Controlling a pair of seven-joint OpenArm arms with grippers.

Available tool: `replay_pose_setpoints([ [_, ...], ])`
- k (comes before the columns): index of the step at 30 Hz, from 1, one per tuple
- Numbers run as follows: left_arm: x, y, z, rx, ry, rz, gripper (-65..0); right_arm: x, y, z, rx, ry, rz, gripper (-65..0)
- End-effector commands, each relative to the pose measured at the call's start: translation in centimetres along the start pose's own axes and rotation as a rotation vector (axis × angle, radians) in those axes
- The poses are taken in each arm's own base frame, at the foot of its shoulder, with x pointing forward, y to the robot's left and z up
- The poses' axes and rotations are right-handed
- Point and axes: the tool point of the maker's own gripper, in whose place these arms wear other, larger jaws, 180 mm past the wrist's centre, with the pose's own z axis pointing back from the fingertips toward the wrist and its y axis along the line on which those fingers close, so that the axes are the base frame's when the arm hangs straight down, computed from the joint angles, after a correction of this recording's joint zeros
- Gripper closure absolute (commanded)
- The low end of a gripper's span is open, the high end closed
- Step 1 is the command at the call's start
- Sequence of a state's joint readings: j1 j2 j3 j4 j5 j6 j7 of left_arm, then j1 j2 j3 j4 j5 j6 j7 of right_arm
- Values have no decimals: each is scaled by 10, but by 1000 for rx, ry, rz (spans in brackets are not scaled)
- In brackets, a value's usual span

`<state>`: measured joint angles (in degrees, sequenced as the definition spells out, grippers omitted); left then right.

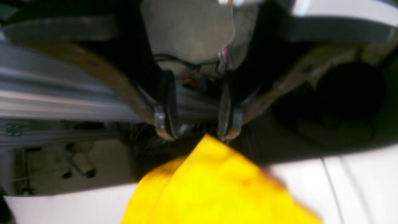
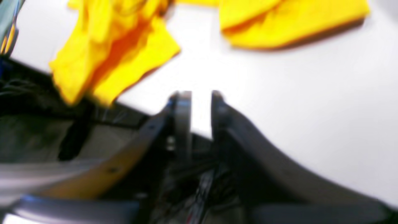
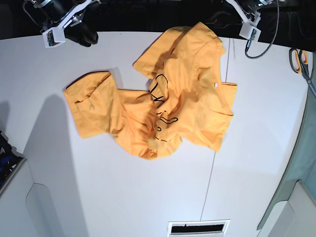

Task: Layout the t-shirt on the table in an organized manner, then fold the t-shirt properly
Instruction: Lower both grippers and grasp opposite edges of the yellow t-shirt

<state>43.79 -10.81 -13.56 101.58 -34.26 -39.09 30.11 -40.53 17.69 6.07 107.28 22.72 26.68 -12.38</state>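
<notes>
Gripper (image 2: 199, 99) blurred, parted above t-shirt (image 3: 163, 98).

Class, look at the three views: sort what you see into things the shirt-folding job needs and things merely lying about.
Part of the job:
- t-shirt, crumpled, not yet laid flat
- table it lies on
- left gripper, open, at the shirt's edge
- right gripper, open, holding nothing

Just lying about:
- scissors near the table's edge
- vent-like slot in the tabletop
</notes>
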Motion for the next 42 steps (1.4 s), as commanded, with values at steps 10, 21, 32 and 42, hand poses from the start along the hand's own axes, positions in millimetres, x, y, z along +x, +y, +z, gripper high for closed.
replay_pose_setpoints([
  [10,29,4,-19,-22,-11,-124,-382,67,-54,-35,-159,-126,50,-270],
  [21,24,32,-52,29,33,-94,-383,50,-54,-97,-86,-58,-34,-289],
  [32,15,57,-67,70,59,-67,-300,22,-48,-142,-93,47,-43,-255],
  [42,36,55,-61,63,2,-94,0,46,-58,-143,-124,29,24,0],
])
